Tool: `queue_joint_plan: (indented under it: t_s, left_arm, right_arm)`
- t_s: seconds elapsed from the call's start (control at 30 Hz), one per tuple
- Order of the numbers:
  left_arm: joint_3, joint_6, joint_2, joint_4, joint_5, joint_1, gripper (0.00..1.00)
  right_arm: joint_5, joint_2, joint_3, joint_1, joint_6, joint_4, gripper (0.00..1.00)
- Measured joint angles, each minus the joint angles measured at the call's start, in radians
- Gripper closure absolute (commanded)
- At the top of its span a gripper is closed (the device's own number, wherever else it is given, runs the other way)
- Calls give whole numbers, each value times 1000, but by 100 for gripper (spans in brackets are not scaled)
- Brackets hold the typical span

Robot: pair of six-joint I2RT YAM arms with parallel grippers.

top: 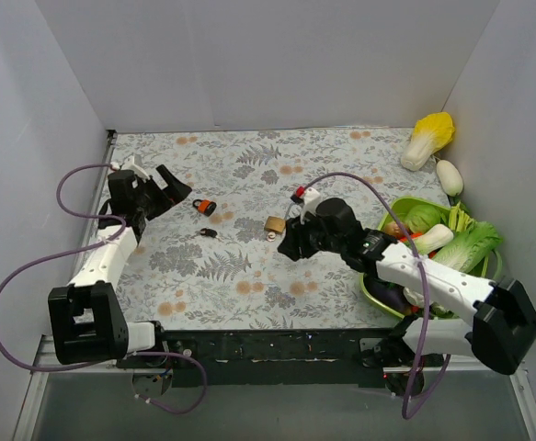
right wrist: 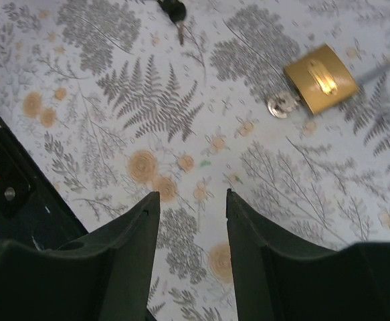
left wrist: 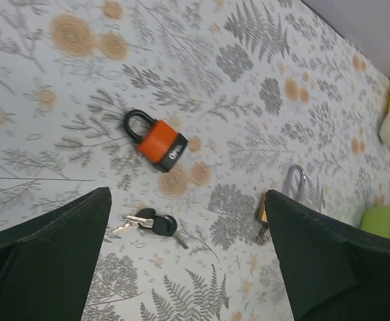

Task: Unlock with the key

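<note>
Had my left end effector [left wrist: 186, 197] wide apart nr orange padlock; right end effector [right wrist: 188, 200] apart too, nr brass padlock [right wrist: 318, 79].

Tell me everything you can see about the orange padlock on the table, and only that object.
The orange padlock is small. Its orange body looks plastic-coated, and a black band at its base carries white lettering too small to read. Its black curved shackle appears closed. It lies flat on the floral table cover, with the shackle pointing roughly away from the black-headed key, which lies nearby but apart. Nothing touches it except the cover, and no gripper holds it.
</note>
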Motion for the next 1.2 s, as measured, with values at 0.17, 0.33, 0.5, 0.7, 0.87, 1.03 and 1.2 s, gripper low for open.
queue_joint_plan:
  t_s: [0.17, 0.33, 0.5, 0.7, 0.87, 1.03, 1.2]
  left_arm:
    - [-18, 7, -28, 14, -63, 73, 2]
    - [-51, 44, -144, 9, -126, 72, 2]
    - [-55, 58, -194, 21, -150, 72, 2]
    - [-58, 50, -161, 19, -123, 72, 2]
    - [-61, 43, -161, 19, -103, 72, 2]
    - [-61, 40, -161, 20, -93, 72, 2]
    - [-61, 39, -161, 20, -85, 72, 2]
  right_arm:
    - [8, 235, 222, 101, -67, 46, 52]
    - [11, 546, 495, 162, -202, 48, 52]
    - [28, 800, 705, 187, -320, 38, 52]
    - [28, 975, 828, 191, -439, 19, 52]
    - [31, 1072, 917, 191, -518, 14, 52]
    - [24, 1138, 992, 191, -570, 11, 52]
    - [-3, 1157, 1006, 191, -585, 11, 53]
